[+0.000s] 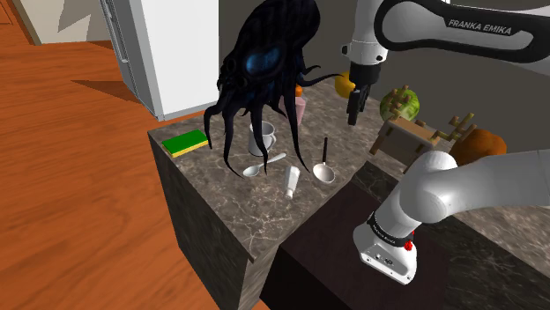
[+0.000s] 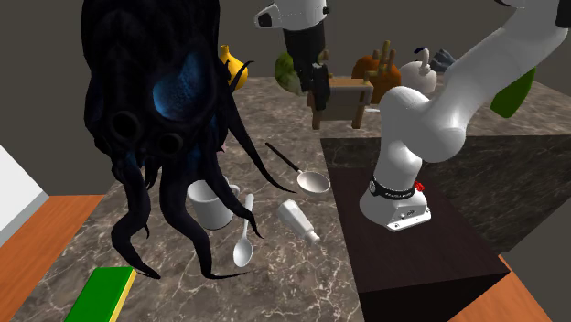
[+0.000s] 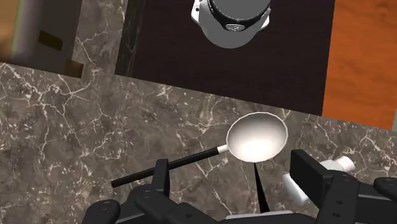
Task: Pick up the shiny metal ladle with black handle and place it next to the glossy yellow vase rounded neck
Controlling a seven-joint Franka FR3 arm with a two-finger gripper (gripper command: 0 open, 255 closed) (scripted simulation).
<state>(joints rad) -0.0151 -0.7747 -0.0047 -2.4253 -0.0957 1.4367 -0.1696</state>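
The ladle (image 1: 325,171) lies flat on the marble counter (image 1: 247,216), its silver bowl toward the stand and its black handle pointing away. In the wrist view the ladle (image 3: 256,137) lies below and between my fingers, untouched. My gripper (image 1: 354,114) hangs open well above the counter, over its far side. The same gripper (image 3: 234,175) has nothing in it. The yellow vase (image 1: 343,84) stands behind the gripper, partly hidden. In the second exterior view the yellow vase (image 2: 234,66) peeks out from behind the octopus figure, with the ladle (image 2: 312,181) nearer the stand and the gripper (image 2: 320,90) above.
A large dark octopus figure (image 1: 263,62) looms over the counter. Beneath it are a white mug (image 1: 263,136), a spoon (image 1: 257,167) and a white bottle (image 1: 292,180). A green sponge (image 1: 185,143) lies at the corner. A wooden rack (image 1: 410,136) and pumpkins stand behind.
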